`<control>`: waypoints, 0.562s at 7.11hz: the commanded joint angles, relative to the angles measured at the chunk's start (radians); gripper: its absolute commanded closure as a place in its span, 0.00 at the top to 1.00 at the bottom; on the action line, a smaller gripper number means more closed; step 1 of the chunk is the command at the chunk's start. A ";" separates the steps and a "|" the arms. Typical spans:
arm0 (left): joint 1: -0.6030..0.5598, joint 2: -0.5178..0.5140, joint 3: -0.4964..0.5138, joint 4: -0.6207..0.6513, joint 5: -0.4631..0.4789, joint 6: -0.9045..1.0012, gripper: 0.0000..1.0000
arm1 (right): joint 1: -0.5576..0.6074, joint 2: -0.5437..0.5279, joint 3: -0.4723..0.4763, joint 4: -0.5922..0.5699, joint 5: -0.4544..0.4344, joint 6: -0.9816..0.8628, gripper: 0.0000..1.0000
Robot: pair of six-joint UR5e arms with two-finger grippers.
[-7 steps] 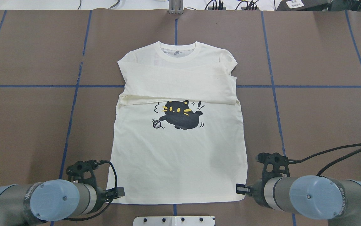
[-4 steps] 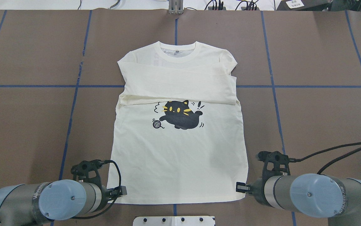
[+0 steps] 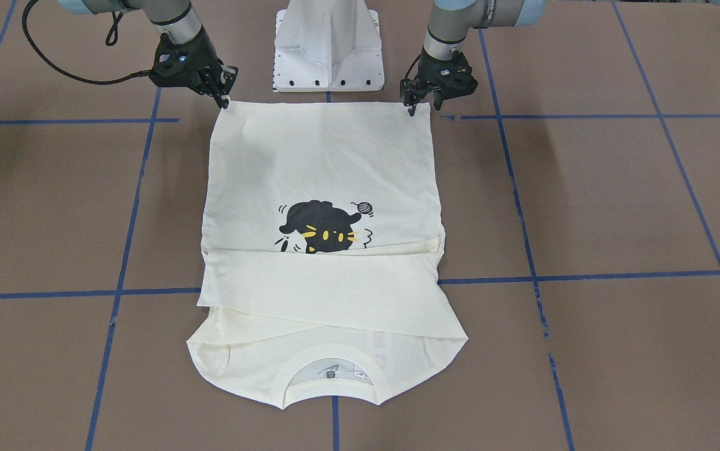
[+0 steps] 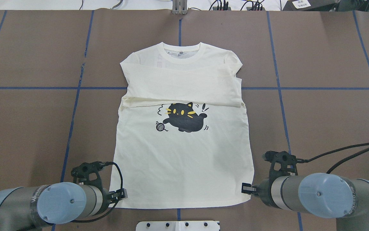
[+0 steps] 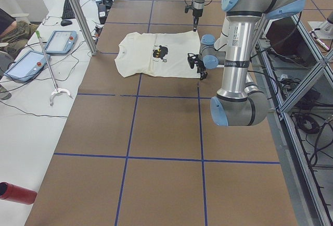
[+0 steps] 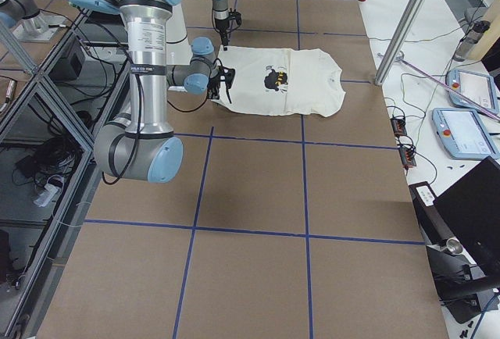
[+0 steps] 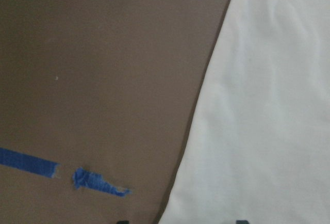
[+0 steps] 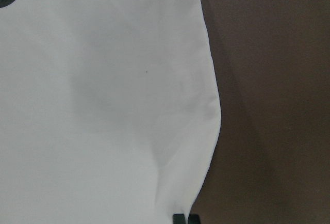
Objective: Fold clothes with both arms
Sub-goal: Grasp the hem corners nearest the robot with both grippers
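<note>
Cream cloth, the T-shirt, lies flat on the brown bench, picture side up. Its bottom edge sits right at both pincers. Its long way runs straight away from them to the neck hole, far off. The sleeves lie folded across the chest, just past the black cat. The right pincer looks closed on its bottom corner, and a small crease runs up to it. The left pincer is open, one finger over the other corner and one over the bench. I think the left one must pinch next, so both can lift that edge towards the neck.
</note>
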 commanded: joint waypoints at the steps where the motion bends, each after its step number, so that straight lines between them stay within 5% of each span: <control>1: 0.003 0.001 0.002 0.000 0.000 0.000 0.59 | 0.002 0.000 0.000 0.000 0.001 0.000 0.00; 4: 0.006 0.004 0.002 0.000 0.001 0.000 0.34 | 0.001 0.000 0.000 -0.002 -0.001 0.000 0.00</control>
